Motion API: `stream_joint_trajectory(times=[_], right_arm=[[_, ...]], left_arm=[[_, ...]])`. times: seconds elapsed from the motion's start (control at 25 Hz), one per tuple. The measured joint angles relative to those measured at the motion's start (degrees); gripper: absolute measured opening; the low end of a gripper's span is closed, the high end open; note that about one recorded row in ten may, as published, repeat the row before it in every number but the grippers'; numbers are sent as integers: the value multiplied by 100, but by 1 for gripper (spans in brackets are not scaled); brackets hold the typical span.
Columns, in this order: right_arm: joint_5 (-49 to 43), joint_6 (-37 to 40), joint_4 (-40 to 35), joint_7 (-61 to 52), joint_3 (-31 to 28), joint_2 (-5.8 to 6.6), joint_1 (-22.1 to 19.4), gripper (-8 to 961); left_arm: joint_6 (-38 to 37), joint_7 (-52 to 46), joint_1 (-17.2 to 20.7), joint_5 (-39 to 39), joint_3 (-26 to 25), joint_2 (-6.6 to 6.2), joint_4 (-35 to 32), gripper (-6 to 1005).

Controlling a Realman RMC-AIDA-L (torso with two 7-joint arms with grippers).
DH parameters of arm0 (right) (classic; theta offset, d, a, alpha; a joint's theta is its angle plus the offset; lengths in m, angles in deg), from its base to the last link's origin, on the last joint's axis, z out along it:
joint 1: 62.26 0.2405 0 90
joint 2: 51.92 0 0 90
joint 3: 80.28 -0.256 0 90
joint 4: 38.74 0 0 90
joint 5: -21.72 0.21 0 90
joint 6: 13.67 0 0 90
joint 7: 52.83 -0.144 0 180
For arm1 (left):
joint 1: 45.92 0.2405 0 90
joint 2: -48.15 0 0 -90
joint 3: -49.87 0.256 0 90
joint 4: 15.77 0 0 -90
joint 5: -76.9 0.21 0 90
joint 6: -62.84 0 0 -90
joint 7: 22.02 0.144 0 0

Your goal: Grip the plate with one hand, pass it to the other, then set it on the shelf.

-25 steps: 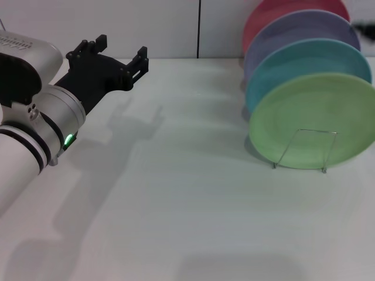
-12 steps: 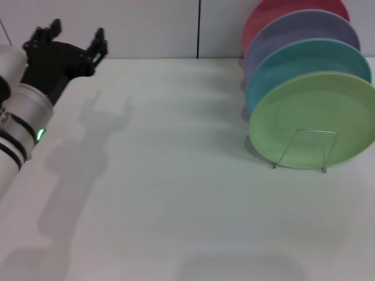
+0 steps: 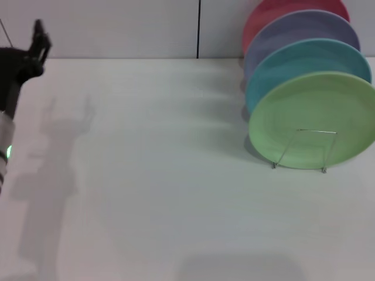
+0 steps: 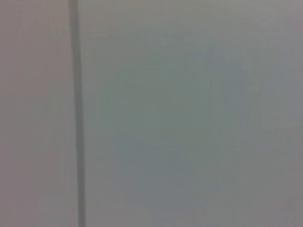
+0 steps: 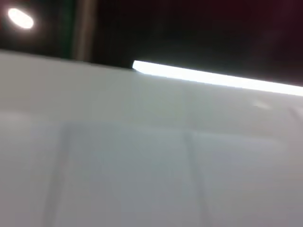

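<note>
The light green plate (image 3: 293, 111) stands on edge at the front of the wire plate rack (image 3: 316, 131), at the right of the white table (image 3: 164, 193) in the head view. It is held up by the rack, apart from the plates behind it. My left gripper (image 3: 23, 61) is at the far left edge, raised near the table's back, far from the plate and holding nothing; only part of it and its silver arm with the green light (image 3: 8, 152) show. My right gripper is out of view. Neither wrist view shows the plate or the rack.
Behind the green plate stand a turquoise-blue plate (image 3: 304, 58), a lavender plate (image 3: 293, 32) and a red plate (image 3: 275, 12). A pale wall with a dark vertical seam (image 3: 198, 28) closes the back; the left wrist view shows such a seam (image 4: 75, 113).
My left arm has drawn back to the left and out toward the picture's edge, away from the rack. The plates and rack have not moved.
</note>
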Motion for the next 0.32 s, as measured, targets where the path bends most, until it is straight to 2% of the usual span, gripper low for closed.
stream_joint_trajectory(times=[0.08, 0.12, 0.24, 0.28, 0.32], right_arm=[[-25, -23, 892, 875, -120, 2, 14, 763], [-25, -23, 892, 875, -120, 2, 14, 763], [-27, -67, 1410, 1537, -163, -9, 21, 763], [-40, -150, 1679, 1921, -184, -10, 50, 763], [-40, -150, 1679, 1921, -184, -10, 50, 763]], left_arm=[[-1392, -738, -292, 3, 272, 3, -1154, 780], [-1392, -738, -292, 3, 272, 3, -1154, 780], [-2550, -1567, -615, 10, 452, 19, -2383, 780], [-2923, -1957, -781, 11, 487, 26, -2991, 780], [-2923, -1957, -781, 11, 487, 26, -2991, 780]])
